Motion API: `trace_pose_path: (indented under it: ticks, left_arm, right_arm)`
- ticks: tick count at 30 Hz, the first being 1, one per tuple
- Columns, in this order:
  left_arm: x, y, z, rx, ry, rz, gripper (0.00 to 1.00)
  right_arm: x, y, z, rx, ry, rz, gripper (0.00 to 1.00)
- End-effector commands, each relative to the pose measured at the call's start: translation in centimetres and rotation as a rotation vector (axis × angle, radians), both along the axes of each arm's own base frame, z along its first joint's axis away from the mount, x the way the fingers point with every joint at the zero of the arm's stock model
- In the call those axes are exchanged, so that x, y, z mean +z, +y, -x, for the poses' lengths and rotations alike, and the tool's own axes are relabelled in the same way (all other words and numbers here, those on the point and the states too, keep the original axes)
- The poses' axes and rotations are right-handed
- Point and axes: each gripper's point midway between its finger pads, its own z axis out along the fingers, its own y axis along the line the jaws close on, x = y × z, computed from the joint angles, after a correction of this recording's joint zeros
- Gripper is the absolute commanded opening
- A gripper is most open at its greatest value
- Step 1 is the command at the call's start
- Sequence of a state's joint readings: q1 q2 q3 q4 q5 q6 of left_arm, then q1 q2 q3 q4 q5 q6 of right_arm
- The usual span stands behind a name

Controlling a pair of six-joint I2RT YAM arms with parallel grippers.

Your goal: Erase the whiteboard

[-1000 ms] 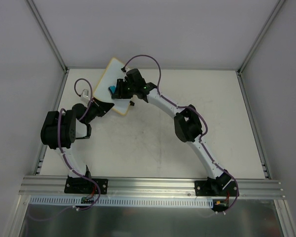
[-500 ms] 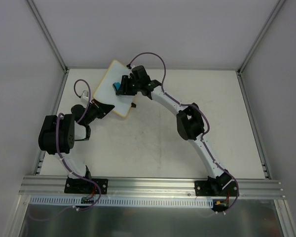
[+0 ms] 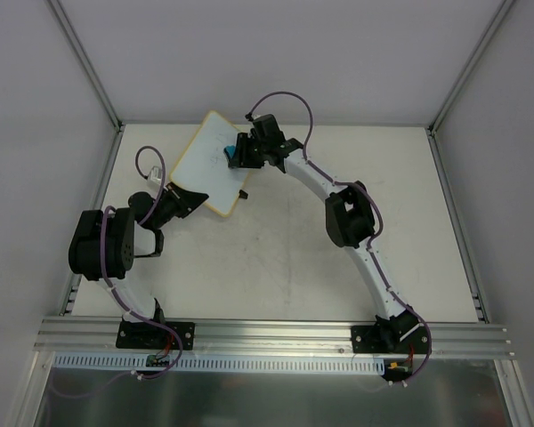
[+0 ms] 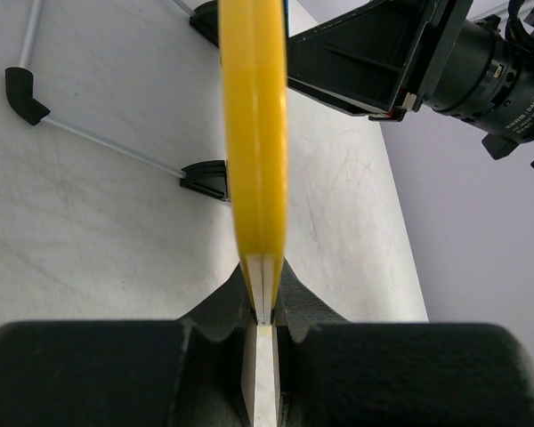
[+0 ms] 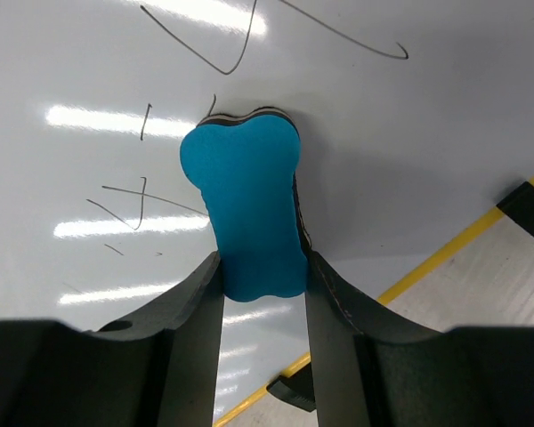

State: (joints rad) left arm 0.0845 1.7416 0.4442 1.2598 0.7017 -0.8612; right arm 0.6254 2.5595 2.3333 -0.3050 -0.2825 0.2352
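The whiteboard (image 3: 200, 169), white with a thin yellow frame, lies tilted at the table's back left. My left gripper (image 3: 185, 197) is shut on its near edge. In the left wrist view that yellow edge (image 4: 254, 133) runs edge-on into the closed jaws of the left gripper (image 4: 265, 311). My right gripper (image 3: 238, 153) is shut on a blue eraser (image 3: 230, 151) over the board's far right part. In the right wrist view the right gripper (image 5: 260, 276) presses the eraser (image 5: 249, 205) flat on the white surface (image 5: 409, 133). Thin pen marks (image 5: 125, 200) lie above and left of it.
White enclosure walls and aluminium posts (image 3: 89, 67) border the table at the back and sides. A thin metal rod with black end caps (image 4: 98, 142) is attached to the back of the board. A black clip (image 5: 527, 209) sits at the board's yellow rim (image 5: 445, 253).
My right gripper has slid the blue eraser to the right across the board, towards its far right edge. The left gripper stays clamped on the board's near edge.
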Motion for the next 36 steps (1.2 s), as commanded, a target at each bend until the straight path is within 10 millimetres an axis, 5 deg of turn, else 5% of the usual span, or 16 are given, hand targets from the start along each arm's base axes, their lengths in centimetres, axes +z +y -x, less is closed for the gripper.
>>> trace_pose_path:
  ticks: [1,7,17,25,31,36]
  left_arm:
    - [7.7,-1.8,1.1,-0.105,-0.394,-0.035,0.0]
    - [7.6,-2.4,1.1,-0.114,-0.399,-0.043,0.0]
    - [7.0,-3.3,1.3,-0.128,-0.394,-0.063,0.0]
    - [6.9,-3.4,1.3,-0.128,-0.394,-0.069,0.0]
    - [7.0,-3.4,1.5,-0.126,-0.399,-0.071,0.0]
    - [7.2,-3.4,1.9,-0.129,-0.401,-0.076,0.0]
  right_arm:
    - [0.9,-0.5,0.5,0.023,-0.03,0.04,0.0]
    - [2.3,0.7,2.6,0.081,-0.074,0.082,0.0]
    - [5.1,5.7,9.5,0.318,-0.053,-0.003,0.0]
    - [5.6,6.0,12.6,0.456,-0.046,0.007,0.0]
    - [3.7,4.4,10.5,0.379,-0.056,0.09,0.0]
    - [1.9,1.8,6.7,0.261,-0.018,0.114,0.0]
